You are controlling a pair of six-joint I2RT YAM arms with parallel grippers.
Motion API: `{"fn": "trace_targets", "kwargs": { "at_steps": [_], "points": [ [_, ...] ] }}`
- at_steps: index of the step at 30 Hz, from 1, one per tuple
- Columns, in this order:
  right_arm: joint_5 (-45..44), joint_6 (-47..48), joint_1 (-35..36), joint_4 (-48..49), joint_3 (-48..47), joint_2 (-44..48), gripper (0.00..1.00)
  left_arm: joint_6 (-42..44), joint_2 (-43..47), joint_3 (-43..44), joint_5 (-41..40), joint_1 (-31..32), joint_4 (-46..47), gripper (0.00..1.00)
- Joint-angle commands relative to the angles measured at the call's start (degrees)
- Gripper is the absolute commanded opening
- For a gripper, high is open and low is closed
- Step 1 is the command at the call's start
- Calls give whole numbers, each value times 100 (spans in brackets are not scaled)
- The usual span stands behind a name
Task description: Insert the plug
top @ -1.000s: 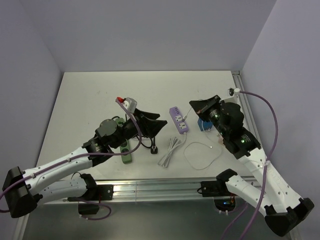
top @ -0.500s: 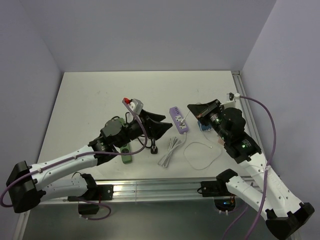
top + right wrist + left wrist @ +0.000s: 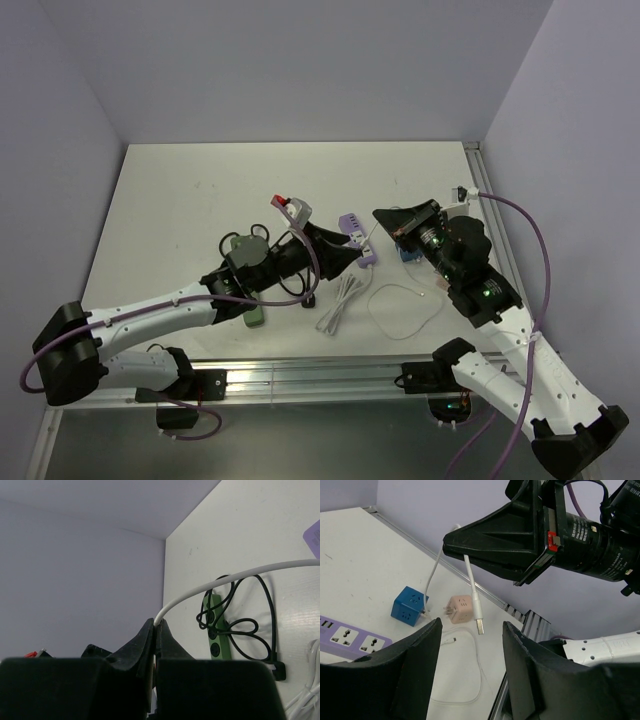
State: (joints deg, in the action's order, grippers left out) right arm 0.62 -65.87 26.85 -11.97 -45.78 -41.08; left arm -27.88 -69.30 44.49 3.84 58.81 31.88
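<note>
The plug (image 3: 409, 605) is a small blue cube standing on the table, and it shows in the top view as a blue patch (image 3: 406, 251) under the right arm. No gripper touches it. My right gripper (image 3: 381, 214) (image 3: 156, 625) is shut on a white USB cable (image 3: 225, 582). The cable's metal end (image 3: 480, 626) hangs free below the jaws. My left gripper (image 3: 345, 258) (image 3: 470, 630) is open and empty, high over the table. It sits just left of the right gripper, with the hanging cable end in line with the gap between its fingers.
A purple power strip (image 3: 356, 228) (image 3: 355, 637) lies beside the left gripper. A pink cube adapter (image 3: 460, 609) sits by the plug. A green strip (image 3: 216, 630) with a tangled black cord lies under the left arm. White cable loops (image 3: 405, 305) lie near the front rail.
My left arm has swung right, past the green strip, up to the purple strip and the right gripper. The right gripper shifted slightly left early on and still grips the white cable.
</note>
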Motion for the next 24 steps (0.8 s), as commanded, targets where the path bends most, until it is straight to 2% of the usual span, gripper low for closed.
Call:
{"fn": "trace_targets", "kwargs": {
  "at_steps": [1, 21, 24],
  "points": [
    [52, -49, 13, 300, -45, 118, 0, 46, -75, 341, 65, 43, 266, 57],
    [34, -84, 13, 318, -19, 144, 0, -156, -392, 482, 109, 43, 284, 41],
    [69, -102, 13, 362, 16, 135, 0, -200, -400, 490, 126, 43, 284, 35]
  ]
}}
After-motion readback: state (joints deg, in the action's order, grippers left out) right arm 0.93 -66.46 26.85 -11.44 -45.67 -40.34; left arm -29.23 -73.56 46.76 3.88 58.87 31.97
